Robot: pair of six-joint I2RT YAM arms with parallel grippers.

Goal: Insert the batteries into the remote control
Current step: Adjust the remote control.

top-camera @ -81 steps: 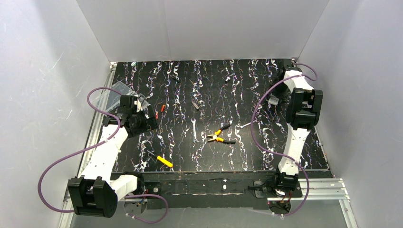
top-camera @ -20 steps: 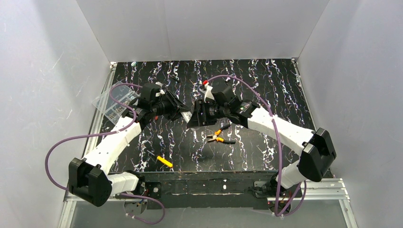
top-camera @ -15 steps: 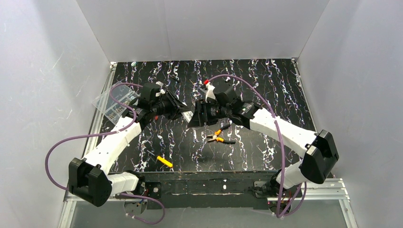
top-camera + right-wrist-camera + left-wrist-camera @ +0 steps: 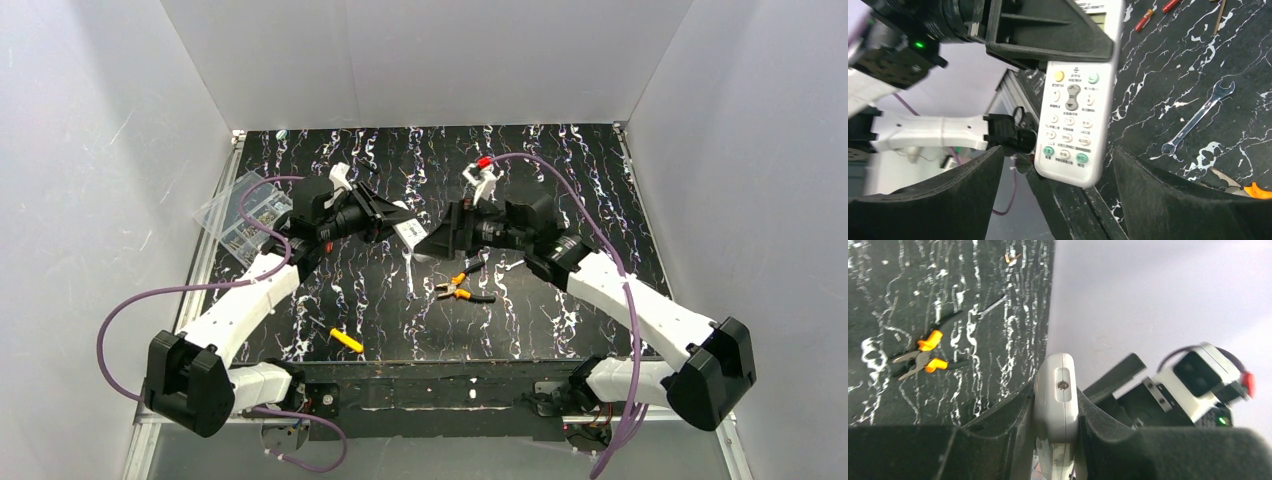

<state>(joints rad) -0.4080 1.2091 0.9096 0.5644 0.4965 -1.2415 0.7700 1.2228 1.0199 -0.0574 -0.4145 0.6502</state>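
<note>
Remote control [image 4: 1074,125] is up in the air, well clear of the tabletop [image 4: 560,180], roughly over its middle and a little toward the far edge. The left pincer [image 4: 388,222] is clamped on it: in the left wrist view the white case sits squeezed edge-on between the two black fingers [image 4: 1018,410]. The right pincer [image 4: 437,243] faces it from the other side with its jaws spread wide, one on each side of the handset, touching nothing.

In the right wrist view the button face points straight at the camera, the small screen tucked up by the left fingers. The back, where the battery recess should be, is out of sight in every view, so I cannot tell whether it is open.

The batteries [image 4: 1143,13] lie loose on the tabletop beyond the remote, small and red-orange, apart from each other. Nearer the middle lie a wrench [image 4: 1198,117] and the orange-handled pliers [image 4: 462,290].

On handling, this looks like a light, stiff plastic shell, smooth enough to twist or slide if pinched off-centre. The long side edges are the place to grip, though the left pincer has it by the front and back faces. An edge grip would keep pressure off the buttons and screen and leave the back free. The batteries should be light, hard and eager to roll, so a pinch across the middle of the barrel looks safest.
</note>
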